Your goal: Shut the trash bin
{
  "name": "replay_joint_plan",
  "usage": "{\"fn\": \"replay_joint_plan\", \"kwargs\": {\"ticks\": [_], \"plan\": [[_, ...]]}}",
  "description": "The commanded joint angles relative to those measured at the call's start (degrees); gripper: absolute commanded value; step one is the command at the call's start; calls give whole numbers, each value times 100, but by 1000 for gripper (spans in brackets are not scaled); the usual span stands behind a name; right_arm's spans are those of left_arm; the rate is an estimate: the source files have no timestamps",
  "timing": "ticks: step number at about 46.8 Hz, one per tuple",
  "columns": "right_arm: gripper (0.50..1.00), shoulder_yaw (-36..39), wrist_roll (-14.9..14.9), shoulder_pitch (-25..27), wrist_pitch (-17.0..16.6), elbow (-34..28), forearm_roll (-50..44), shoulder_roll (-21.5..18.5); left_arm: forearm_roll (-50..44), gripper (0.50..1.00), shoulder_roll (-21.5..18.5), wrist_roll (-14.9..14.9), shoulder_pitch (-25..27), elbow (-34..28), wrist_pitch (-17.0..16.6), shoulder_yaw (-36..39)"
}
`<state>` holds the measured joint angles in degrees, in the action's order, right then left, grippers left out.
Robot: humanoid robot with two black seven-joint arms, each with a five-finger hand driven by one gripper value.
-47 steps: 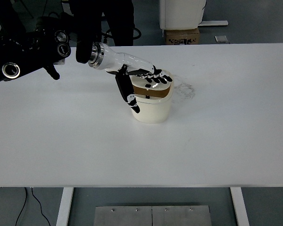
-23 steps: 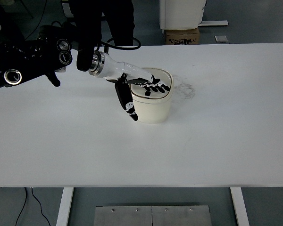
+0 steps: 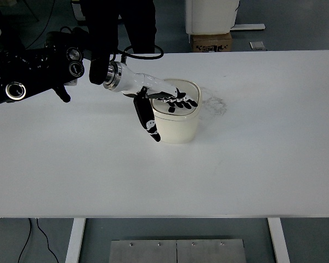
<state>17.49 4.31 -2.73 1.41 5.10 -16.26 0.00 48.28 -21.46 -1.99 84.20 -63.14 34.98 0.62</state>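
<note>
A small cream trash bin (image 3: 178,125) stands upright near the middle of the white table (image 3: 252,159). Its lid (image 3: 191,86) lies flat on the rim, with no gap showing. My left hand (image 3: 167,101) reaches in from the upper left and rests palm-down on the lid. The fingers (image 3: 182,102) are spread flat across the top, and the thumb hangs down the bin's left side. The hand grasps nothing. My right arm does not show.
A person in dark clothes (image 3: 120,22) stands behind the table's far edge. A cardboard box (image 3: 211,41) and a white unit (image 3: 213,15) sit on the floor beyond. Faint smudges (image 3: 216,104) mark the table right of the bin.
The lid went from tilted up, showing the brown inside, to flat on the rim. My left hand pressed down with it and has barely moved since half a second ago.
</note>
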Motion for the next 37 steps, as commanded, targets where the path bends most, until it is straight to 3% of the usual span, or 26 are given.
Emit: {"fn": "replay_joint_plan", "kwargs": {"ticks": [1, 21, 37], "plan": [[991, 0, 0, 0, 0, 0, 0, 0, -3, 1000, 2, 14, -9, -6, 2, 0], [991, 0, 0, 0, 0, 0, 0, 0, -126, 1000, -60, 14, 52, 12, 2, -18], [991, 0, 0, 0, 0, 0, 0, 0, -854, 1000, -174, 14, 413, 223, 2, -70]]}}
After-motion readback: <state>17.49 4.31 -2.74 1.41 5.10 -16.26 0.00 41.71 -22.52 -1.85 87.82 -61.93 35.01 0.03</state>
